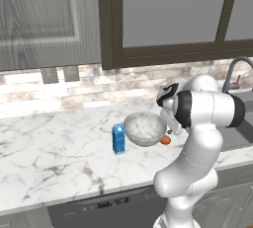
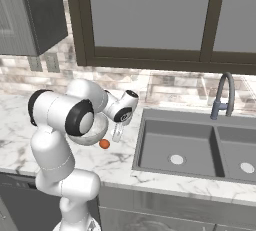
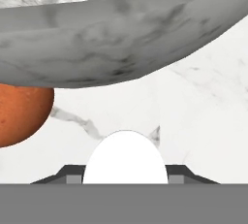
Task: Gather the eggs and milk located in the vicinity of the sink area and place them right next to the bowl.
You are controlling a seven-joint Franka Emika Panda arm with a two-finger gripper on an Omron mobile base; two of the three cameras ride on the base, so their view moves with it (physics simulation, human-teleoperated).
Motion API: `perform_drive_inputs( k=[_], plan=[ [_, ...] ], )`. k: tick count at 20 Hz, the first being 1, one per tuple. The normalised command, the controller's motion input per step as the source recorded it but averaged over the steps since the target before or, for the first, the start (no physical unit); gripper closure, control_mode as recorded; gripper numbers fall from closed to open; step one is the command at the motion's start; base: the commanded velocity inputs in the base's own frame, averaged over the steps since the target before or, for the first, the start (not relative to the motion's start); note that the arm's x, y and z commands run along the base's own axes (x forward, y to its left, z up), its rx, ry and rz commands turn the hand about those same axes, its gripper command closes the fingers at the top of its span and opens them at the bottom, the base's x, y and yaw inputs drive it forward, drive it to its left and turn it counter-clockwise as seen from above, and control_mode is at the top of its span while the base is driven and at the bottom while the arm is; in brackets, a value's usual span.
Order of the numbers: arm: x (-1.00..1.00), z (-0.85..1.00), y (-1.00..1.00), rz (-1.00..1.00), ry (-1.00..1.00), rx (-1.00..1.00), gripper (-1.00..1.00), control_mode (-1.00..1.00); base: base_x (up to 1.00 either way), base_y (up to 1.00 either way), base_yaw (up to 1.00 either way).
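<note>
White marble counter (image 1: 54,143) veined in grey, running beneath a stone-tile backsplash (image 1: 99,86) carrying two grey wall outlets (image 1: 60,74). Above, grey woodgrain upper cabinet (image 1: 44,19) beside a dark-framed window (image 2: 150,15). Below the counter edge, dark dishwasher panel (image 1: 111,203).

No readable text, brand, number or sign anywhere. The milk carton (image 1: 118,138), on the far side of the bowl (image 1: 145,129) from the gripper (image 1: 168,132), has a light label patch, but it's too small and blurred to read. Dishwasher panel (image 1: 112,203) below the counter edge has pale marks, not legible.
</note>
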Motion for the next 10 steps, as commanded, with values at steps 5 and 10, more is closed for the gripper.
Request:
perform_drive_inputs(
  k=[5, 10],
  plan=[
    [0.00, 0.00, 0.00, 0.00, 0.00, 0.00, -1.00, -1.00, 0.00, 0.00, 0.00],
    [0.00, 0.00, 0.00, 0.00, 0.00, 0.00, -1.00, -1.00, 0.00, 0.00, 0.00]
  ],
)
